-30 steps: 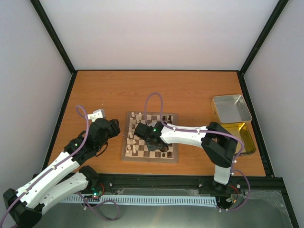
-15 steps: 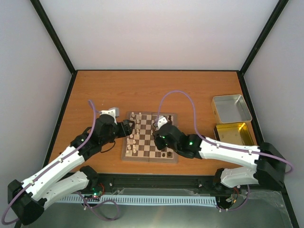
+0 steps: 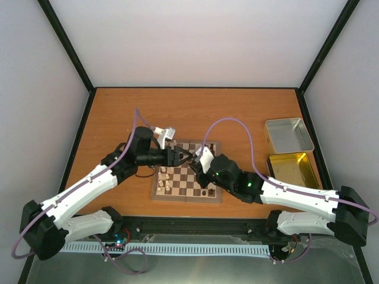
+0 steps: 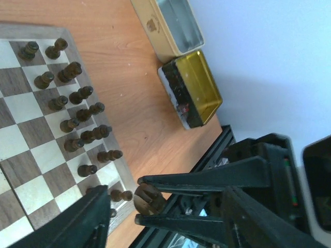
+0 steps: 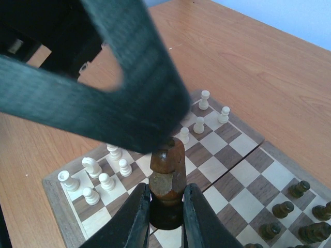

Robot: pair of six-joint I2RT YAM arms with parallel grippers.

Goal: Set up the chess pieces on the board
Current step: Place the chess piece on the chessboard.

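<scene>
My right gripper (image 5: pixel 166 192) is shut on a dark brown chess piece (image 5: pixel 166 170), held tipped well over above the board (image 5: pixel 248 170). My left gripper (image 3: pixel 180 157) is open and faces the right gripper (image 3: pixel 196 163) over the board's middle (image 3: pixel 185 182). In the left wrist view the held piece (image 4: pixel 148 199) and the right gripper's fingers (image 4: pixel 207 175) lie between my left gripper's (image 4: pixel 165 199) spread jaws. One left finger (image 5: pixel 103 93) looms blurred over the right wrist view. Several dark pieces (image 4: pixel 77 116) stand along the board's right side (image 3: pixel 208 190).
Cream-white chessmen (image 3: pixel 166 180) stand on the board's left side (image 5: pixel 103 175). A silver tin (image 3: pixel 288 135) and a gold tin (image 3: pixel 294 168) sit at the table's right, and both show in the left wrist view (image 4: pixel 170 26) (image 4: pixel 194 90). Black frame rails border the table.
My left gripper has swung right from beside the board to over it, meeting the right gripper. The right arm has risen with the dark piece in its jaws.
</scene>
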